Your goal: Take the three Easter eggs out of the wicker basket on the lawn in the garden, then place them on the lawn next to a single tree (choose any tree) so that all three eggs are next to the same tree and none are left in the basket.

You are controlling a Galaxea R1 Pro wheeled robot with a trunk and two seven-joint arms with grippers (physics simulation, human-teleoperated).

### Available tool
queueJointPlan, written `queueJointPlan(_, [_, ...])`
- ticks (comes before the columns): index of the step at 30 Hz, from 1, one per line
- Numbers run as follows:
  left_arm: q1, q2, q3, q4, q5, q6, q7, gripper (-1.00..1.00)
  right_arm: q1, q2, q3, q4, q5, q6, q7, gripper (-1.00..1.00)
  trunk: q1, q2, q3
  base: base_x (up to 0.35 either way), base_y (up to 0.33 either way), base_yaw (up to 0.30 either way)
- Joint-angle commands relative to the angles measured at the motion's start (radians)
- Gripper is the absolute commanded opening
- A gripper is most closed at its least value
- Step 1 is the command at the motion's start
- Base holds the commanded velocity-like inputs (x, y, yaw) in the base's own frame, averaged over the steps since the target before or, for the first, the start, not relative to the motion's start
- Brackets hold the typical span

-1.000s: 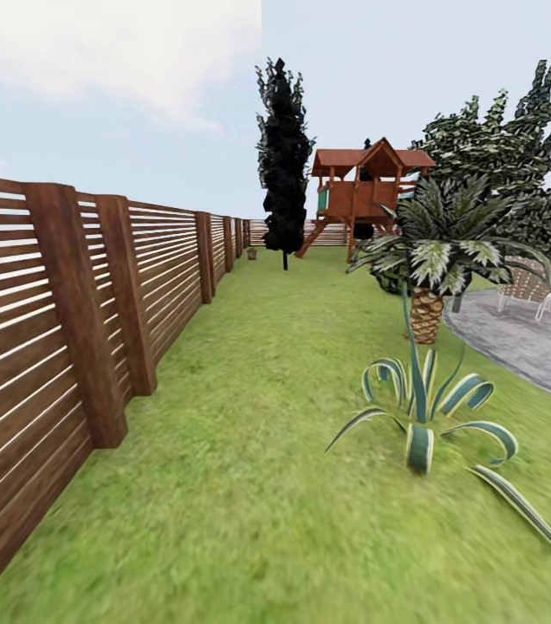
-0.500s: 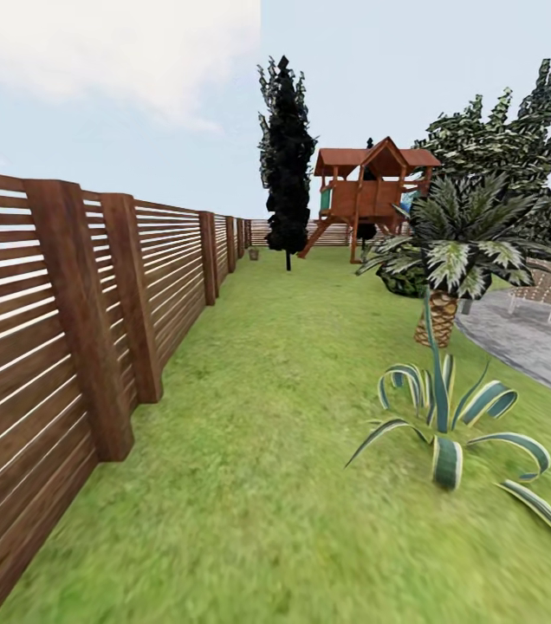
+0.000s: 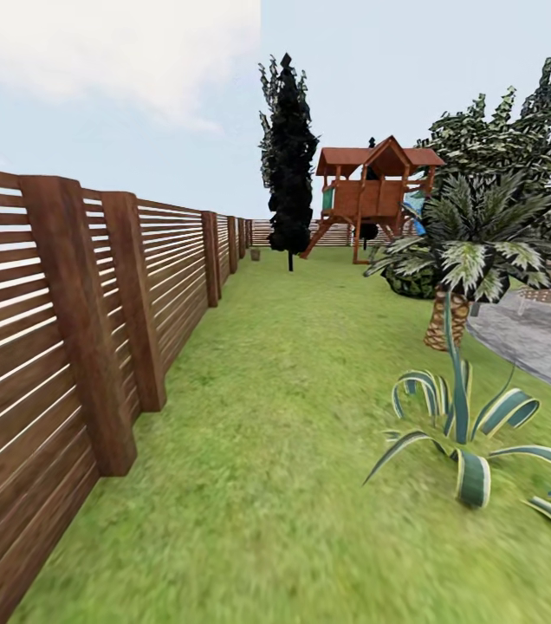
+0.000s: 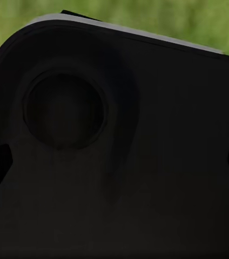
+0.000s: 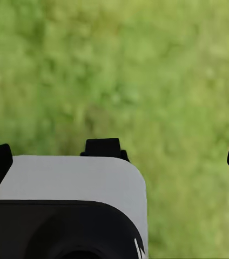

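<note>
Green, mottled grass makes up the lawn (image 3: 293, 416), which runs as a long strip away from the camera in the head view. A dark brown fence (image 3: 68, 329) of horizontal wooden slats borders the strip and recedes toward the far end of the garden. Taking that fence as the landmark: a small brown object (image 3: 256, 255) sits on the grass close by its far end, too small to tell whether it is the wicker basket. Just beyond it stands an all-black columnar tree (image 3: 289, 156). Farther from the fence is a red-brown wooden playhouse (image 3: 371, 195) with a pitched roof and a ramp. Farther still, a tree (image 3: 509, 139) with a jagged dark green crown flecked with pale spots rises behind a short palm (image 3: 475, 251) with a scaly trunk. Nearer the camera, well apart from the fence, a striped-leaf plant (image 3: 466, 433) spreads low on the grass, and grey paving (image 3: 544, 347) lies behind it.

The eggs cannot be made out at this distance.

The left wrist view is close against a black housing (image 4: 114, 151) with a round recess, with a sliver of grass past its edge; dark tips of the left gripper (image 4: 114, 162) show at both sides of the picture, and I cannot tell how far open it is. The right wrist view looks onto blurred grass over a white and black robot part (image 5: 66, 205); the right gripper (image 5: 114, 162) shows dark tips at both sides, standing wide apart with nothing between them.
</note>
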Motion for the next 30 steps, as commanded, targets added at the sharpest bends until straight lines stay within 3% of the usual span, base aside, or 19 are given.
queueJointPlan(1, [0.0, 0.0, 0.003, -0.001, 0.01, 0.0, -0.005, 1.0, 0.0, 0.0, -0.005, 0.001, 0.001, -0.004, 0.001, 1.0, 0.0, 0.0, -0.001, 0.256, 0.149, 0.0])
queueJointPlan(30, [0.0, 0.0, 0.004, -0.001, 0.011, 0.0, -0.005, 1.0, -0.001, 0.0, -0.003, 0.001, 0.001, -0.004, 0.001, 1.0, 0.0, 0.0, -0.012, 0.256, 0.144, 0.0])
